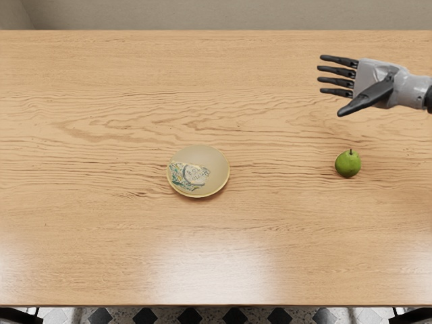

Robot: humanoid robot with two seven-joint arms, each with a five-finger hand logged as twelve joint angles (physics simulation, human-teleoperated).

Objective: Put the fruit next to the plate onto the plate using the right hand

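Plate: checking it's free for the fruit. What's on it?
Nothing lies on the plate; only its printed pattern shows. The pear sits on the table, apart to the right. The table beneath the plate is bare.

You see an evenly, brightly lit render. Broad pale sheen lies on the table [81, 101] toward its near edge, strongest at centre. The plate [213, 162] and pear [347, 164] cast only thin, soft shadows close beneath them. Wood grain and the right hand [361, 82] read crisp from edge to edge.
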